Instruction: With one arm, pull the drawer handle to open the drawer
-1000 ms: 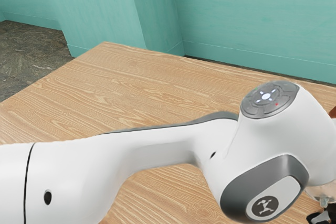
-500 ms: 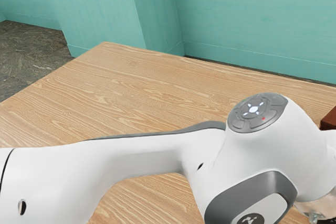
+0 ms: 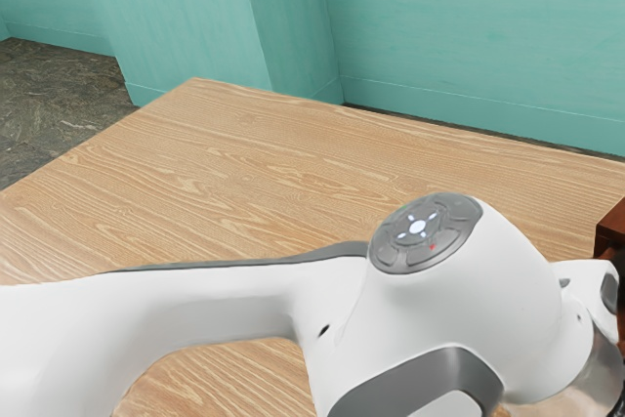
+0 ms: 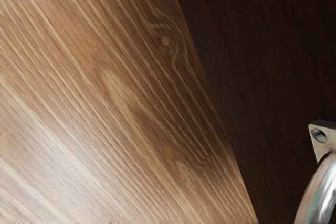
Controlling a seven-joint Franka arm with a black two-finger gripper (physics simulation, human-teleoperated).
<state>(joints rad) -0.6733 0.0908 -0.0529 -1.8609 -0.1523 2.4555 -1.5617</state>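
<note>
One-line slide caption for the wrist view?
Dark drawer front with its metal handle, beside the light wooden table.

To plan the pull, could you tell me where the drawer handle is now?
In the wrist view, the metal handle sits on the dark drawer front, with the wooden table alongside.

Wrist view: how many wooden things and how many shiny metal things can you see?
light wooden table: 1
dark wooden drawer front: 1
shiny metal handle: 1
Total: 3
</note>
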